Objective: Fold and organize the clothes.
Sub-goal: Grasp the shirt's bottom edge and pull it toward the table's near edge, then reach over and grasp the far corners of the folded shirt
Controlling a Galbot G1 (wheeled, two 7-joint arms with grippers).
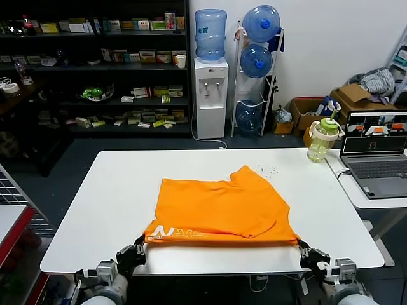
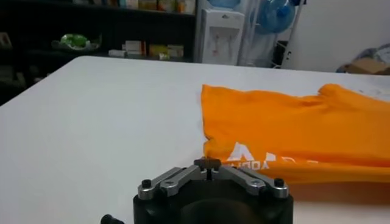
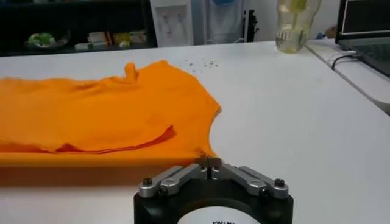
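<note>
Item: one orange T-shirt (image 1: 219, 206), short-sleeved, already doubled over once; white lettering is shown along its near folded edge.
Location: laid flat on the white table (image 1: 95, 203), toward the near edge, midway across; a drink bottle (image 1: 322, 140) stands well apart at the far right corner.
Material: thin knit cloth, judged cotton-like; matt, softly wrinkled, hems slightly curled.
Shape: roughly rectangular fold, one sleeve flap lying loose on top at the right side.
Handling: judged light, limp and non-fragile; no shape is kept when lifted, and layers are likely to slide apart unless both are pinched together.
Hold points: the two near corners of the fold are judged best, pinched through both layers.
Left gripper (image 1: 132, 257): at the shirt's near left corner, fingers closed on the cloth, holding it.
Right gripper (image 1: 310, 254): at the near right corner, fingers likewise closed on the cloth, holding it.
Table surface: smooth, hard, pale; little grip is offered to the cloth.
</note>
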